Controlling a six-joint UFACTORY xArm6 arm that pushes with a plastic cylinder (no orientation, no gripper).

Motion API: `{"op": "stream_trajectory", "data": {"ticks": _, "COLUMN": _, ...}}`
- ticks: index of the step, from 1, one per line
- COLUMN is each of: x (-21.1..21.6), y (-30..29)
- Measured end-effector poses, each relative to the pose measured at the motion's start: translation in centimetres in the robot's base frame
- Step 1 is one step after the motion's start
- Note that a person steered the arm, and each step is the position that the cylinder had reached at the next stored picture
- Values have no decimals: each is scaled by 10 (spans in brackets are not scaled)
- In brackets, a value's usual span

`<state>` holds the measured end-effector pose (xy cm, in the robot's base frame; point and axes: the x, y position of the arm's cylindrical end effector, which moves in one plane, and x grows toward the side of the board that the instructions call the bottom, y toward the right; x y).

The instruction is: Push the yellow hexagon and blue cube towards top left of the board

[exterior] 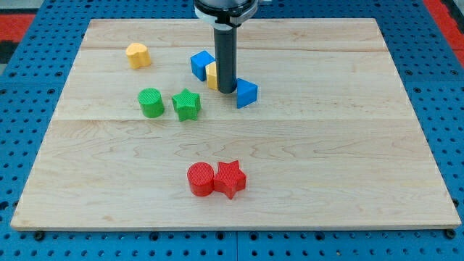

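Upright rod, my tip [227, 90] touching yellow hexagon [212, 75].

Looked like a robotics lab or test bench, not a home or shop. A pale wooden board made of joined planks [348, 167] lay flat on a blue perforated metal bench surface with a regular grid of holes [29, 109], the kind used for mounting fixtures. Red panels [444, 13] showed at the view's top corners beyond the blue surface. A dark cylindrical robot rod [225, 58] came down from a black round mount at the view's top centre. Small ribbed plastic blocks in plain colours, such as a red cylinder [200, 179] and a green star [186, 104], sat on the board as test pieces.
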<state>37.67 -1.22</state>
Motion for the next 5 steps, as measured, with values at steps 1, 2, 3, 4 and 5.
{"op": "stream_trajectory", "data": {"ticks": 1, "x": -3, "y": 0}}
{"op": "stream_trajectory", "data": {"ticks": 2, "x": -3, "y": 0}}
{"op": "stream_trajectory", "data": {"ticks": 3, "x": -8, "y": 0}}
{"op": "stream_trajectory", "data": {"ticks": 4, "x": -9, "y": 0}}
{"op": "stream_trajectory", "data": {"ticks": 5, "x": -9, "y": 0}}
